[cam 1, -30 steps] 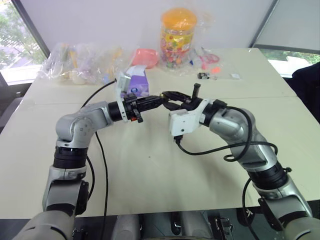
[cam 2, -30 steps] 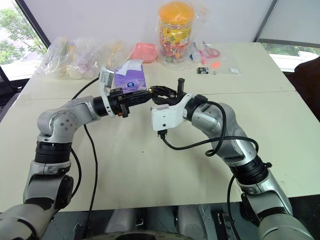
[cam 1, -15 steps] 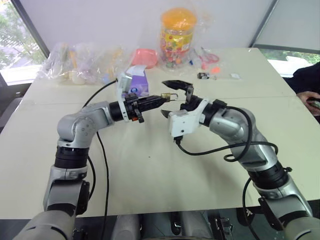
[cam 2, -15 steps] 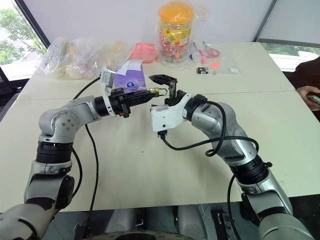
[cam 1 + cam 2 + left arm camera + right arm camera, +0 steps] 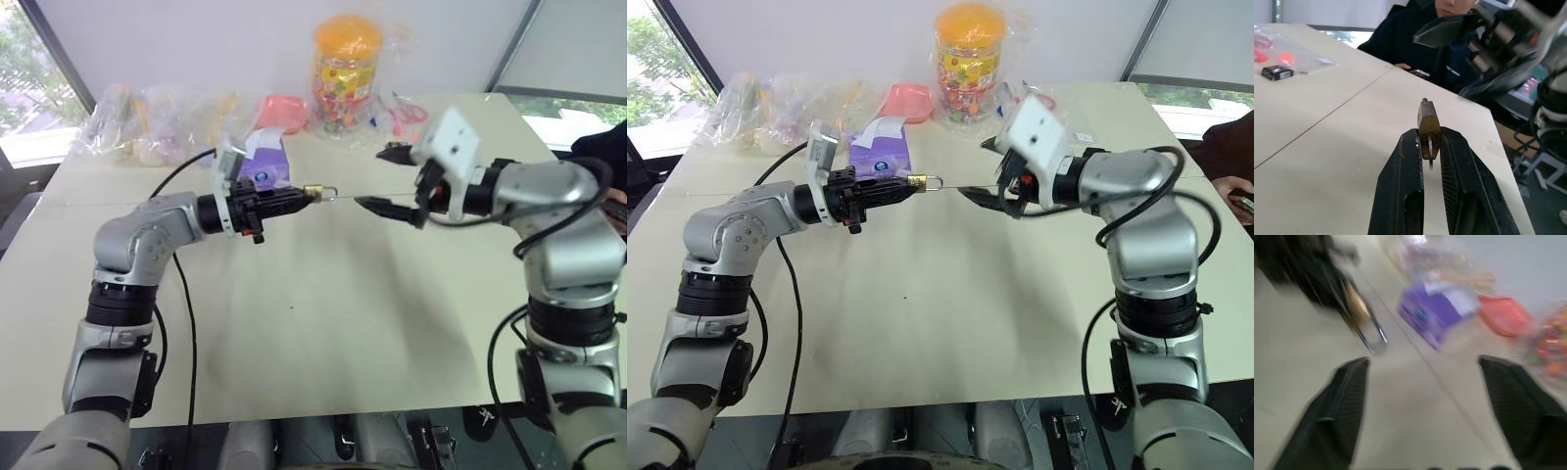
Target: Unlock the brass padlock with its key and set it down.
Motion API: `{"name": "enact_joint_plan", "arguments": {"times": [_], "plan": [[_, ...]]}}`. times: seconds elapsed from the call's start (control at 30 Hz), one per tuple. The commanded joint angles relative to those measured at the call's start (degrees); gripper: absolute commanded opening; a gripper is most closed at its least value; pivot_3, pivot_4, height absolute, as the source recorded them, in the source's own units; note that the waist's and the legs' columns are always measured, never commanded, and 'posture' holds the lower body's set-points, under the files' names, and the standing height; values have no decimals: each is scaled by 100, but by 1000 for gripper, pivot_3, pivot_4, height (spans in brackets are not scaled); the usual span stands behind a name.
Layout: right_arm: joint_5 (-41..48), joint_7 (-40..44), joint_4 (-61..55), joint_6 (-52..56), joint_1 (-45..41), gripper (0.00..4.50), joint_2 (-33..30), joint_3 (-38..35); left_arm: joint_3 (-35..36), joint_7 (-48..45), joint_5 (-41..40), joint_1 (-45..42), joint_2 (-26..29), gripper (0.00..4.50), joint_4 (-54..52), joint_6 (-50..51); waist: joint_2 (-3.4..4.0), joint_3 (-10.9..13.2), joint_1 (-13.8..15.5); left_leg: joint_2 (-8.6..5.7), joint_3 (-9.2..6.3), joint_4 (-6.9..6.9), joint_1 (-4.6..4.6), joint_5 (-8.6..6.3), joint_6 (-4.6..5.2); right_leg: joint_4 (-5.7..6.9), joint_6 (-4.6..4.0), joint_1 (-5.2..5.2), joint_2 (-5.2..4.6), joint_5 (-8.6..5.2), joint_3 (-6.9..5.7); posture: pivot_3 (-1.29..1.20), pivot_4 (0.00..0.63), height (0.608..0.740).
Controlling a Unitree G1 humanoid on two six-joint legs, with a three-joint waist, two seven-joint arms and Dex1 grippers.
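Observation:
The brass padlock [image 5: 313,192] is a small gold lock, held level above the table with my left gripper [image 5: 1429,142] shut on its body. Its silvery shackle [image 5: 934,183] points toward my right gripper [image 5: 384,178]. That gripper hovers a short way to the right of the lock, open, with nothing between its fingers [image 5: 1347,401]. In the right wrist view the padlock [image 5: 1354,303] lies beyond them, blurred. A thin silvery piece [image 5: 1430,152] hangs at the lock's body between my left fingers [image 5: 1400,196]; I cannot tell whether it is the key.
Behind the lock a purple box [image 5: 266,166] stands on the table [image 5: 294,323]. Along the far edge are clear bags [image 5: 157,122], a pink dish [image 5: 282,110] and a candy jar [image 5: 345,73]. A small black item [image 5: 1277,72] lies there too. A person [image 5: 602,137] sits at the right.
My right gripper has pulled away from the padlock, up and to the right, rolled over and opened. The left gripper still holds the lock in nearly the same place.

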Motion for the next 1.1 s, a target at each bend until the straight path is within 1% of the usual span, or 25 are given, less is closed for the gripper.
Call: {"name": "enact_joint_plan", "arguments": {"times": [0.03,0.07,0.1,0.13,0.27,0.37,0.53,0.73,1.1], "plan": [[763,-457,-25,1367,-524,1473,473,-747,49,-99,50,-203,22,0,-55,-158,0,0,-1,0,1,0,0,0,0,0,0,0,-1,0,1,0,150,740],[920,-562,-3,1703,-650,1004,636,-911,51,-106,55,-217,13,0,-46,-156,0,0,1,-1,2,0,-1,0,0,0,-1,-1,-1,1,1,0,150,740],[1048,-658,-2,1930,-729,431,732,-1017,54,-112,59,-226,5,0,-40,-151,0,0,2,-1,1,0,-2,0,1,0,-1,-2,-1,1,0,0,150,740],[1155,-743,-22,2087,-769,9,780,-1064,56,-116,62,-235,-1,0,-35,-148,0,0,8,-1,1,0,-3,-1,1,0,-1,-2,-1,1,0,0,150,740],[1561,-1003,-223,2441,-589,9,854,-998,73,-128,45,-281,-12,0,-40,-122,0,0,11,-4,1,-1,-9,-4,6,-5,0,-3,-8,1,-1,0,150,740],[1895,-1216,-319,2690,-507,9,1027,-1068,91,-138,13,-280,0,0,-95,-84,0,0,0,-7,2,-1,-10,-5,9,-7,0,-4,-10,1,0,0,150,740],[2335,-1541,-385,2720,-390,9,1123,-1056,101,-147,-5,-269,-4,0,-127,-71,0,0,-9,-4,-1,-2,-9,-5,9,-4,0,-7,-4,1,0,0,150,740],[2509,-1900,-254,2641,-342,9,1111,-983,130,-143,-71,-281,-5,0,-178,-12,0,0,-8,-4,0,-2,-10,-5,9,-4,0,-7,-5,1,0,0,150,740],[2569,-2212,174,2007,-65,9,736,-649,216,-118,-253,-219,40,0,-341,158,0,0,-9,-4,0,-2,-11,-6,10,-7,0,-7,-5,1,0,0,150,740]]}}
